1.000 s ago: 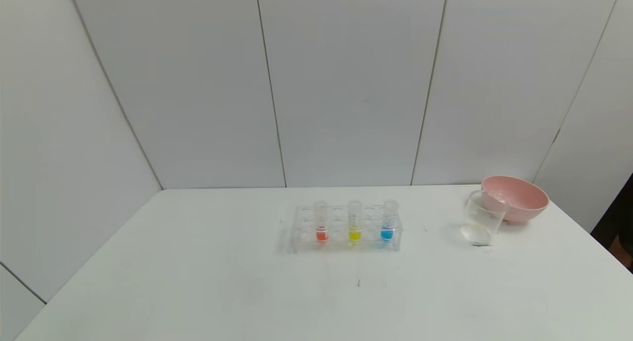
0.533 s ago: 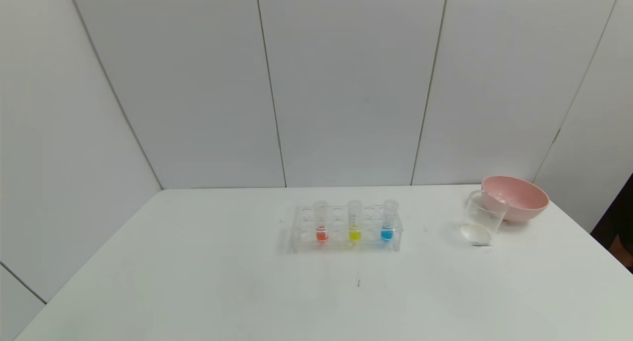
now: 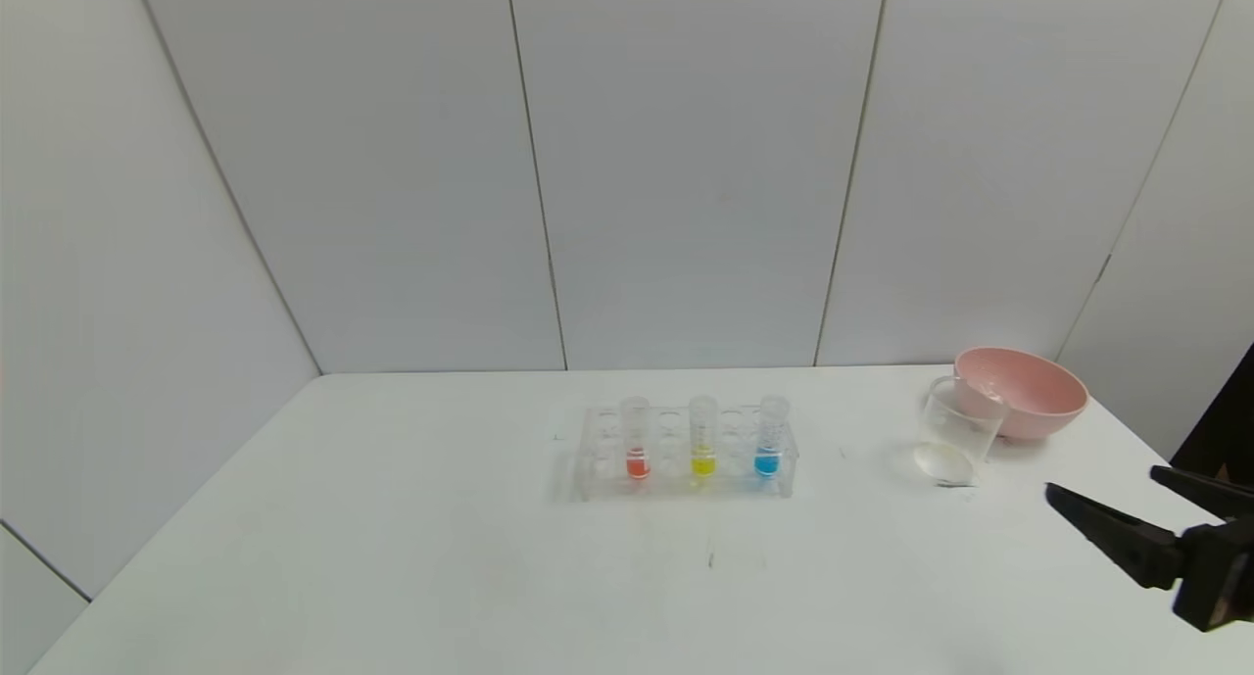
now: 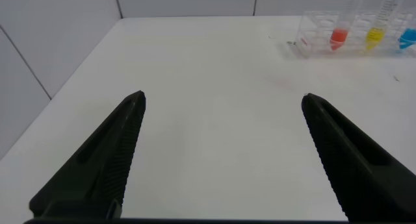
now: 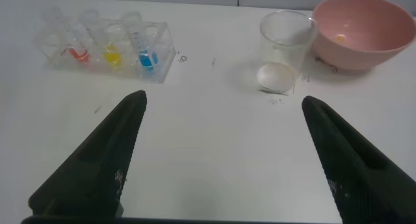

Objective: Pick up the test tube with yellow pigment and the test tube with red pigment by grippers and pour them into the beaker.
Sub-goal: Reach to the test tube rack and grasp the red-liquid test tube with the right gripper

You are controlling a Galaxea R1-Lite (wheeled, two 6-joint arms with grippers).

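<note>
Head view: right gripper fingers spread, empty.

No text, label, brand, number or sign can be read on anything here.

White surface stood before pale grey panelled walls divided by thin vertical seams; even diffuse light fell; a dark gap showed at far right.
</note>
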